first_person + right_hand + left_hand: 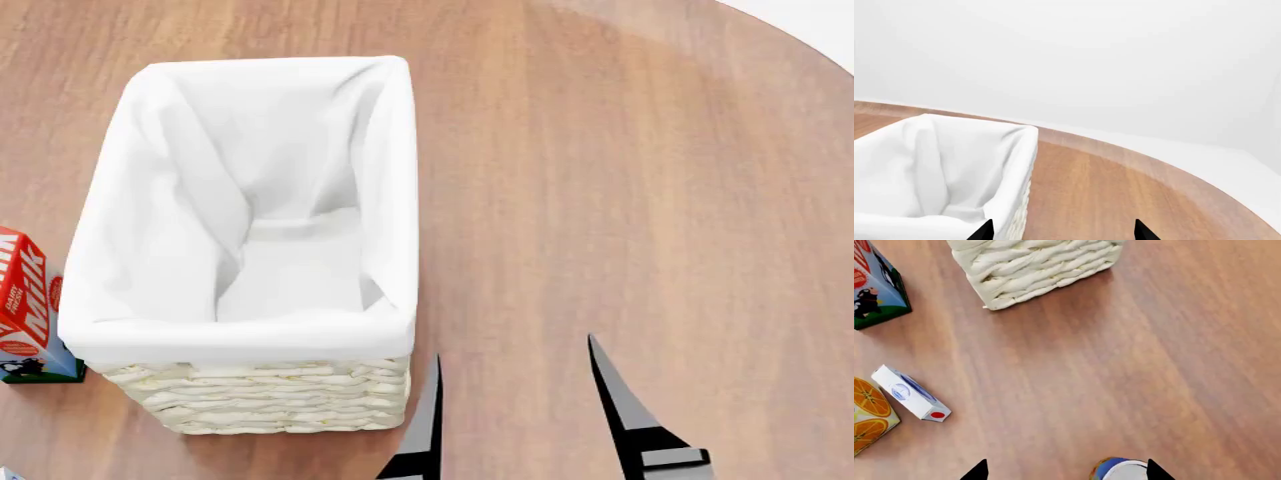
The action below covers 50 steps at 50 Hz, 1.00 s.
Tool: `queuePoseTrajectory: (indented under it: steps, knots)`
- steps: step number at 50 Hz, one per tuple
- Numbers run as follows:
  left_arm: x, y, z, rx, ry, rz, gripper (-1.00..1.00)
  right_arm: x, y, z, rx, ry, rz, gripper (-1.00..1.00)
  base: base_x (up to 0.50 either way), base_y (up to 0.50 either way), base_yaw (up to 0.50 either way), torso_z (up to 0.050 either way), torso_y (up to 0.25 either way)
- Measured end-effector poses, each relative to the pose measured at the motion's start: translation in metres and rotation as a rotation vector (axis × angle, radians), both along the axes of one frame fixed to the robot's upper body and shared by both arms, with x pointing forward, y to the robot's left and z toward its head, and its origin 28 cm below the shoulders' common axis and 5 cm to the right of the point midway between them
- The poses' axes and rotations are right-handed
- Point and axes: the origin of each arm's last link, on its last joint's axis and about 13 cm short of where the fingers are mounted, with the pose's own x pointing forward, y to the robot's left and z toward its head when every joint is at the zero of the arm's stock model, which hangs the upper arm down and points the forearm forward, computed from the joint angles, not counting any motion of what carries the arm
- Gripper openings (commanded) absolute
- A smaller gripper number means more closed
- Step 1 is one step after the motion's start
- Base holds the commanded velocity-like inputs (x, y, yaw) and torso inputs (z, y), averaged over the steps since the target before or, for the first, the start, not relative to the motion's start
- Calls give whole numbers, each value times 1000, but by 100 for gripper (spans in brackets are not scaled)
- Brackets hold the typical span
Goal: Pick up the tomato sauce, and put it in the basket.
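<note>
Tomato sauce isn't visible anywhere, so finding it comes first. Right gripper is spread wide and empty, with the one basket just beside its left fingertip. Left gripper is spread too, a blue-rimmed can between its tips. Also one milk carton, one orange juice carton, one small white box.

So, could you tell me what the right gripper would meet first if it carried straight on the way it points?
Probably nothing: the right gripper points over bare table beside the basket; depth is uncertain.
</note>
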Motion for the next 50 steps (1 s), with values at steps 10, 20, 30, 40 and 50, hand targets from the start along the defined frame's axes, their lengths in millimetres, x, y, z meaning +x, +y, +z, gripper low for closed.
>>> queuePoseTrajectory:
  steps: [10,20,30,40,50]
  knots:
    - [-4,-1,-8,3,34,-9,100,0,0,0,1,-1,0,100,0,0,0,0,0]
    - [-7,-1,-12,5,48,-10,100,0,0,0,0,-1,-1,100,0,0,0,0,0]
    - [-10,0,-9,8,38,-7,100,1,0,-1,-1,2,-1,100,0,0,0,0,0]
    - [-16,6,-6,17,26,15,100,1,0,-1,-2,4,-1,100,0,0,0,0,0]
    - [-20,16,-6,33,25,57,100,1,0,-1,-5,4,-2,100,0,0,0,0,0]
